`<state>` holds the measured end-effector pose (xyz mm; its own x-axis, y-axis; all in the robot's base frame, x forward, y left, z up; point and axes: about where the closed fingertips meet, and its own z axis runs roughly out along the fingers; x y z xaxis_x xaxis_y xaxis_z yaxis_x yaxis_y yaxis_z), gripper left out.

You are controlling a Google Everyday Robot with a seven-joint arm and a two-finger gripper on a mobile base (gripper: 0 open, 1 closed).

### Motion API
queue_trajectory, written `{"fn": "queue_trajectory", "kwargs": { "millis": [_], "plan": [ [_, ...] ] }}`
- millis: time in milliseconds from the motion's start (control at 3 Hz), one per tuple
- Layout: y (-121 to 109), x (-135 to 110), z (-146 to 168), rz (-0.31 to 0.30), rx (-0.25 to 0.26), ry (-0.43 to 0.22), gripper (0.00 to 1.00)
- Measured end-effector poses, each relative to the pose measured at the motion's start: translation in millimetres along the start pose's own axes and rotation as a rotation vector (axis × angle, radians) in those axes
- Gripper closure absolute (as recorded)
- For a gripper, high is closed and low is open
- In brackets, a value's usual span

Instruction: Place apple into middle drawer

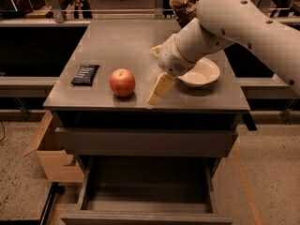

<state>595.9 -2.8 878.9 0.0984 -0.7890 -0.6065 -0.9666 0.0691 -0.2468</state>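
The red-orange apple [122, 82] sits on the grey cabinet top [122, 46], left of centre near the front edge. My gripper [158, 91] hangs just above the top, a short way to the right of the apple and apart from it. It holds nothing that I can see. The middle drawer [145, 186] stands pulled open below, its flat dark inside bare. Above it the upper grey drawer [145, 142] shows only its front panel.
A white bowl [200, 73] lies right of the gripper, partly behind my arm. A dark snack bar [85, 74] lies at the left edge. A brown bag [183, 1] stands at the back. A cardboard box [54, 156] sits on the floor at left.
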Motion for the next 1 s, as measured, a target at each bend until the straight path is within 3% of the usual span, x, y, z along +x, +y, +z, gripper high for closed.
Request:
{"fn": "queue_trajectory", "kwargs": {
  "millis": [1000],
  "plan": [
    [-7,-19,35,-0.027,-0.031,-0.081,0.0]
  ]
}}
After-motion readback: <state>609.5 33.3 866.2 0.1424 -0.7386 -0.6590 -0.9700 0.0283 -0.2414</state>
